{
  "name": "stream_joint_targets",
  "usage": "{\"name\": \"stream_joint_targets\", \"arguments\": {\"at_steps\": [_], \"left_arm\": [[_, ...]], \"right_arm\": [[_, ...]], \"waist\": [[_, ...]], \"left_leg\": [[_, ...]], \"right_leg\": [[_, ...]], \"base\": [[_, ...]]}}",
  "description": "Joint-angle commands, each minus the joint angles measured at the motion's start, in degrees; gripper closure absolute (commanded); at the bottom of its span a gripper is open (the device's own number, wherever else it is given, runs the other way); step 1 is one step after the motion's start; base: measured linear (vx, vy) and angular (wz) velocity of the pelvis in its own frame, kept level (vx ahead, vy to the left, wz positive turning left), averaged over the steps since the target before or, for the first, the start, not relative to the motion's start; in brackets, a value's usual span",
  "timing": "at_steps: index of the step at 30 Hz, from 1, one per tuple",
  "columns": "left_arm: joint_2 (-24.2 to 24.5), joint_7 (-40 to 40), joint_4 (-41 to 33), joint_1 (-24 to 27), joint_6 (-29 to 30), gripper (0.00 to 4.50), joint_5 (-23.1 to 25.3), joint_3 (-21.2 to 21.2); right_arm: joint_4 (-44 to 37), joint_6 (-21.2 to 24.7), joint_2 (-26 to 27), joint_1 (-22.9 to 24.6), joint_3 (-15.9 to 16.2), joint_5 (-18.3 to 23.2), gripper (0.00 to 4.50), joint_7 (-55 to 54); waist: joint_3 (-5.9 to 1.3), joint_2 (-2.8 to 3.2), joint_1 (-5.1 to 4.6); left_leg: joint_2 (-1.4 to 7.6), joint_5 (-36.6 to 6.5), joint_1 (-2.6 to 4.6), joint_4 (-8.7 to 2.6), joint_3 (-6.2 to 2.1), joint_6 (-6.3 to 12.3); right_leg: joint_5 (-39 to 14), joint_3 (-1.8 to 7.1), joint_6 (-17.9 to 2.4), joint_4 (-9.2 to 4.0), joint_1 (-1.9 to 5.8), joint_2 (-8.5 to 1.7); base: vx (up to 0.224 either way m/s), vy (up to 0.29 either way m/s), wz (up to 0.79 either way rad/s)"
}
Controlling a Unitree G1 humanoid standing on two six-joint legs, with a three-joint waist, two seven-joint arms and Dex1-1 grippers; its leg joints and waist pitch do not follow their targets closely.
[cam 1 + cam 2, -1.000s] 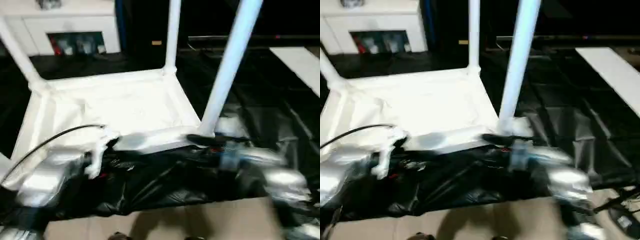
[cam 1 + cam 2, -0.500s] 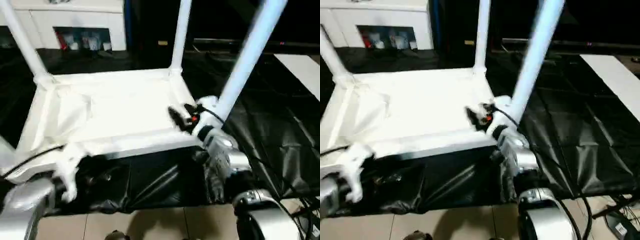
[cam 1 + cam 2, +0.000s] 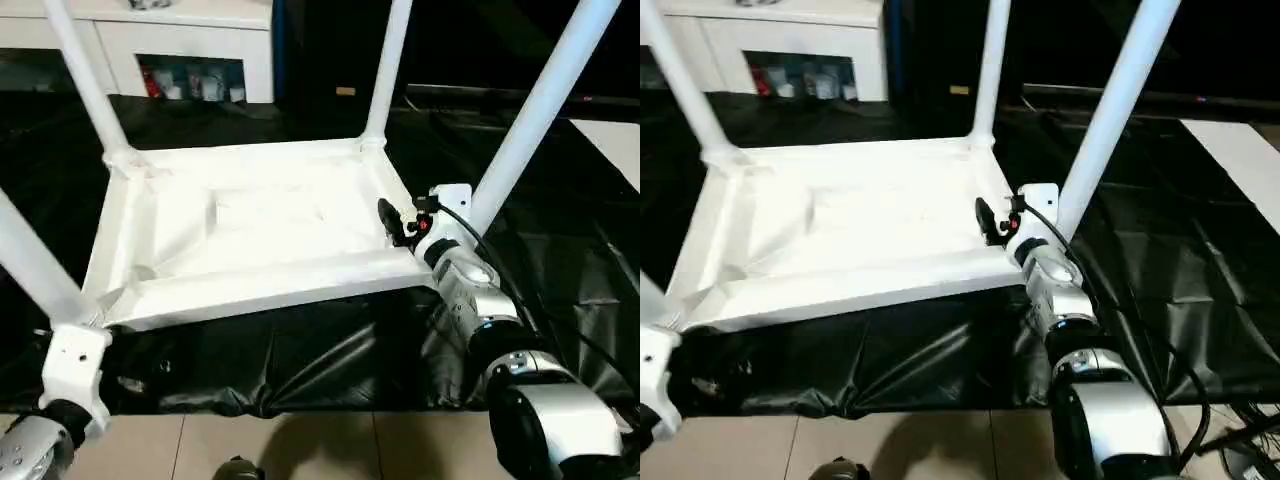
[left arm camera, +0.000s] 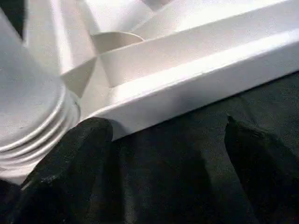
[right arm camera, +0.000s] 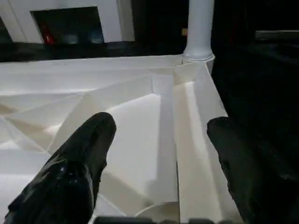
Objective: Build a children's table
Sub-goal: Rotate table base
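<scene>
Four-legged table [image 3: 250, 225] (upturned) lies on black sheeting [image 3: 320, 350].

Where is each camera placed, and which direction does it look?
Head stereo: looks down at the upturned table, its legs up; right gripper and silver forearm show.
Left wrist: beside a corner socket; black fingers apart.
Right wrist: over the ribbed underside; black fingers apart.
All share the table.

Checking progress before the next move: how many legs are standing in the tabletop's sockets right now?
4. Far-left corner leg, far-right corner leg, near-right leg beside the right tool, and near-left leg by the left arm. All four corners look filled.
</scene>
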Motion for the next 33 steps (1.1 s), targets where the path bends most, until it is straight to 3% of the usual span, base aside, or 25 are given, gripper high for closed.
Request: {"name": "stream_joint_targets", "arguments": {"at_steps": [1, 4, 5, 6, 7, 9, 10, 12, 14, 15, 19, 21, 22, 24, 25, 26, 27, 28, 29, 30, 31, 33], "left_arm": [[-0.1, 2.8, 0.3, -1.6, -1.5, 0.03, 0.8, 1.2], [-4.1, 8.5, 0.4, -3.2, -3.0, 0.03, 1.0, 2.7], [-4.1, 8.6, 0.4, -3.2, -3.0, 0.03, 1.0, 2.7], [-5.4, 9.2, -0.2, -2.1, -3.9, 0.03, 0.5, 3.0], [-6.4, 9.8, -0.5, -1.1, -4.9, 0.03, 0.2, 3.5], [-8.1, 11.6, -0.4, 0.3, -6.9, 0.03, -0.5, 4.6], [-8.9, 11.9, -0.4, 0.6, -8.0, 0.03, -1.4, 5.1], [-10.2, 13.4, -0.8, 1.6, -11.3, 0.03, -2.4, 6.4], [-10.9, 15.0, -1.2, 1.1, -13.3, 0.03, -2.5, 7.5], [-11.2, 16.1, -2.1, -0.1, -14.9, 0.03, -3.0, 8.4], [-11.4, 16.5, -3.3, -2.2, -17.0, 0.03, -3.8, 8.1], [-10.4, 14.8, -1.9, -3.7, -17.1, 0.00, -5.7, 7.8], [-9.4, 13.5, -0.7, -5.1, -16.8, 0.00, -6.7, 7.5], [-8.3, 12.6, 1.8, -7.8, -16.7, 0.00, -7.4, 6.6], [-7.5, 12.9, 3.7, -9.2, -16.8, 0.00, -7.0, 6.7], [-7.5, 12.9, 3.7, -9.2, -16.8, 0.00, -7.0, 6.7], [-6.7, 12.8, 5.6, -10.8, -16.9, 0.00, -7.3, 7.0], [-5.1, 12.6, 8.9, -13.8, -17.0, 0.00, -7.8, 7.3], [-4.8, 12.4, 9.8, -14.6, -17.2, 0.00, -8.2, 7.3], [-4.3, 11.9, 11.2, -15.6, -17.0, 0.00, -8.5, 7.1], [-3.4, 11.3, 13.4, -17.0, -17.1, 0.00, -8.8, 7.2], [-2.5, 9.6, 16.1, -18.8, -15.3, 0.00, -10.5, 6.9]], "right_arm": [[1.0, -1.5, -1.7, -0.9, -0.6, -0.7, 0.80, -0.3], [1.5, -1.7, -1.5, -1.7, -1.0, 0.5, 0.80, 3.7], [1.5, -1.7, -1.5, -1.7, -1.0, 0.5, 0.80, 3.7], [1.1, -1.2, -1.0, -1.5, -0.5, 0.6, 0.80, 6.1], [0.5, -0.8, -0.6, -1.0, 0.0, 0.6, 0.80, 7.8], [-0.3, -0.5, 0.0, -0.2, 0.9, 0.5, 0.80, 10.3], [-0.8, -0.4, 0.3, 0.4, 1.4, 0.3, 0.80, 11.4], [-3.6, -0.8, 1.0, 3.0, 3.8, -1.0, 0.80, 15.5], [-6.0, -1.5, 1.1, 5.2, 5.4, -1.8, 0.80, 16.5], [-9.0, -1.7, 1.4, 7.7, 6.2, -2.0, 0.80, 16.3], [-13.1, -1.3, 1.0, 11.1, 5.6, -1.5, 0.80, 16.0], [-16.2, -0.3, 1.1, 13.2, 5.4, -0.7, 0.53, 16.4], [-19.3, 1.0, 0.5, 15.2, 5.7, -0.2, 0.53, 17.2], [-24.5, 3.7, -1.2, 18.4, 5.8, 0.8, 0.29, 19.4], [-26.9, 5.2, -2.1, 19.9, 6.0, 1.2, 0.29, 20.2], [-26.9, 5.2, -2.1, 19.9, 6.0, 1.2, 0.11, 20.2], [-31.0, 7.7, -3.2, 22.2, 6.4, 1.6, 0.07, 20.8], [-38.9, 13.1, -5.0, 26.1, 6.8, 3.6, 0.03, 22.1], [-41.2, 15.0, -5.5, 27.1, 6.8, 4.3, 0.03, 22.3], [-43.4, 17.0, -6.6, 28.5, 7.2, 4.4, 0.03, 23.1], [-45.8, 19.5, -7.6, 30.0, 7.8, 4.1, 0.03, 23.3], [-48.4, 23.5, -9.5, 32.0, 8.5, 3.6, 0.03, 23.5]], "waist": [[-3.10, 1.66, -0.28], [-3.13, 1.46, -0.27], [-3.17, 1.13, -0.27], [-3.23, 0.18, -0.39], [-3.33, 0.46, -0.23], [-3.27, 0.25, -0.34], [-3.33, -0.20, -0.41], [-3.39, 0.11, -0.16], [-3.39, -0.51, -0.02], [-3.37, -0.26, 0.27], [-3.18, -0.15, 1.32], [-2.98, -0.08, 1.17], [-3.06, 0.44, 1.45], [-2.81, 0.37, 1.57], [-2.81, -0.23, 1.38], [-2.96, -0.07, 1.59], [-2.90, -0.10, 1.29], [-2.96, -0.43, 1.19], [-3.00, -0.26, 1.63], [-2.86, -0.79, 1.26], [-2.98, -0.52, 1.25], [-2.95, -0.32, 1.02]], "left_leg": [[1.00, -28.3, 1.49, -4.49, -0.73, -1.86], [1.07, -28.2, 1.22, -4.47, -0.97, -2.01], [1.04, -28.1, 1.14, -4.45, -0.95, -1.75], [1.01, -26.9, 0.65, -4.46, -0.99, -1.07], [1.07, -26.3, 0.65, -4.41, -1.12, -0.95], [1.14, -24.6, 0.13, -4.46, -1.16, -0.35], [1.17, -24.2, 0.16, -4.42, -1.09, -0.24], [1.25, -23.0, 0.22, -4.36, -1.20, 0.21], [1.28, -22.9, 0.17, -4.43, -1.24, 0.32], [1.35, -23.2, 0.58, -4.36, -1.21, 0.26], [1.43, -25.5, 1.03, -4.58, -1.37, -0.69], [1.26, -27.4, 0.88, -4.78, -1.52, -1.24], [1.22, -28.4, 1.30, -4.73, -1.54, -1.63], [0.99, -30.1, 1.54, -4.80, -1.69, -1.85], [1.00, -30.0, 1.40, -4.85, -1.76, -1.85], [1.02, -29.3, 1.32, -4.84, -1.82, -2.00], [0.87, -28.4, 0.94, -4.98, -1.90, -2.05], [0.88, -27.9, 0.94, -4.85, -1.80, -1.98], [0.81, -27.5, 1.47, -4.73, -1.74, -1.62], [0.68, -27.1, 1.03, -4.90, -1.86, -1.47], [0.76, -26.8, 0.80, -4.99, -2.01, -1.73], [0.67, -26.6, 1.09, -4.83, -1.91, -2.19]], "right_leg": [[-20.7, 1.58, -7.5, -4.45, 0.97, -1.05], [-20.6, 1.57, -7.4, -4.33, 1.23, -1.20], [-20.6, 1.53, -7.4, -4.34, 1.33, -1.20], [-21.3, 1.40, -7.1, -4.40, 1.68, -1.35], [-21.0, 1.45, -7.2, -4.13, 1.72, -1.54], [-20.3, 1.44, -7.4, -4.18, 1.97, -1.58], [-20.1, 1.45, -7.3, -4.21, 1.90, -1.46], [-17.4, 1.58, -8.1, -4.04, 1.82, -1.31], [-16.8, 1.57, -8.3, -4.05, 1.98, -1.19], [-16.6, 1.69, -8.4, -4.08, 1.62, -1.11], [-18.1, 1.80, -7.7, -4.31, 1.47, -1.09], [-20.3, 1.85, -7.1, -4.39, 1.50, -1.09], [-21.5, 2.00, -6.5, -4.60, 1.13, -1.17], [-24.0, 2.11, -4.9, -5.07, 0.98, -0.90], [-24.4, 2.05, -4.7, -5.04, 1.20, -0.85], [-24.5, 2.12, -4.5, -4.91, 1.29, -1.06], [-24.8, 2.01, -4.0, -5.02, 1.67, -1.02], [-24.8, 2.08, -3.8, -4.96, 1.60, -1.00], [-25.2, 2.24, -3.0, -5.07, 1.27, -0.89], [-26.4, 2.13, -2.6, -5.05, 1.64, -0.96], [-26.8, 2.08, -2.6, -4.97, 1.84, -1.15], [-27.8, 2.07, -2.3, -5.31, 1.44, -1.15]], "base": [[0.000, 0.000, 0.00], [0.000, 0.000, 0.00], [0.000, 0.000, 0.00], [0.000, 0.000, 0.00], [0.000, 0.000, 0.00], [0.000, 0.000, 0.00], [0.000, 0.000, 0.00], [0.000, 0.000, 0.00], [0.000, 0.000, 0.00], [0.000, 0.000, 0.00], [0.000, 0.000, 0.00], [0.000, 0.000, 0.00], [0.000, 0.000, 0.00], [0.000, 0.000, 0.00], [0.000, 0.000, 0.00], [0.000, 0.000, 0.00], [0.000, 0.000, 0.00], [0.000, 0.000, 0.00], [0.000, 0.000, 0.00], [0.000, 0.000, 0.00], [0.000, 0.000, 0.00], [0.000, 0.000, 0.00]]}}
